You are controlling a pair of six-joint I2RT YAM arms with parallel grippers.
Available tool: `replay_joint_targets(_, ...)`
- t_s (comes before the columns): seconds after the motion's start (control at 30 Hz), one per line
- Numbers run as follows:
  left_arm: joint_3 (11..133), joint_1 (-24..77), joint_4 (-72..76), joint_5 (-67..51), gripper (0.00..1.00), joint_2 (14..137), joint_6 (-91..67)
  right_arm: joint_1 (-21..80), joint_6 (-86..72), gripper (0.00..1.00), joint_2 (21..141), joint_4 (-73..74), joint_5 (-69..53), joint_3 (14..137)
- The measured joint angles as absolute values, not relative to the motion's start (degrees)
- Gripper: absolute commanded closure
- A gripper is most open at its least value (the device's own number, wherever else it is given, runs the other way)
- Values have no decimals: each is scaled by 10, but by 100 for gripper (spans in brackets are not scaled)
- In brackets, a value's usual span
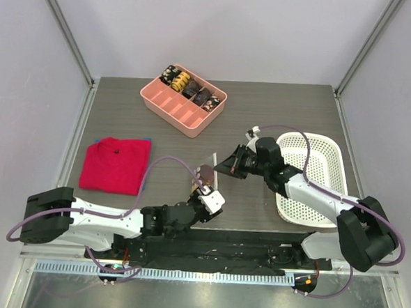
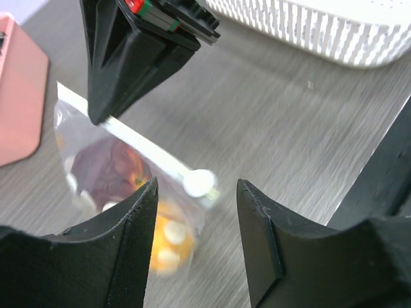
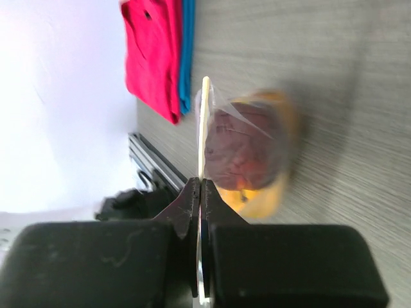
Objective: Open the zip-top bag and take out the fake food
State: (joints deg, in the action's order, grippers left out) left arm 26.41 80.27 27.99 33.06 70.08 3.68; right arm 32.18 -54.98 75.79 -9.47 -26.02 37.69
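While the right hand [image 3: 201, 186] has its fingers pressed fully together on the white zip strip, the zip-top bag [image 1: 204, 176] stands on edge near the middle of the tabletop [image 1: 278, 109], strip uppermost. Whether its lower edge touches the surface cannot be told. The left hand [image 2: 197, 192] sits just beside the bag on the near side. Its jaws are partly open and grip nothing, with the bag's corner and white slider showing in the gap beyond its tips.

Bare tabletop lies around the bag on every side. The red folded cloth [image 1: 115, 164] is well apart to the left, the pink divided tray [image 1: 168, 108] well apart toward the far edge, and the white basket [image 1: 330, 162] to the right, under the right arm. Metal frame posts border the tabletop at left and right.

The bag is clear, crinkled film with a stiff, straight strip. Inside it is the fake food: a dark red-purple piece [image 3: 241, 147], rounded with a wrinkled surface, and below it an orange piece [image 3: 270, 192], smooth and blurred. The tabletop is grey with a wood grain. The basket is slotted plastic, and the hands' fingers are matte black wedges.
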Motion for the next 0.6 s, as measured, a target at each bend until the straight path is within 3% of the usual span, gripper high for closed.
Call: replay_joint_targets(0.6, 243, 785, 462, 423, 45, 810, 61, 332, -693, 99, 701, 65, -142, 435)
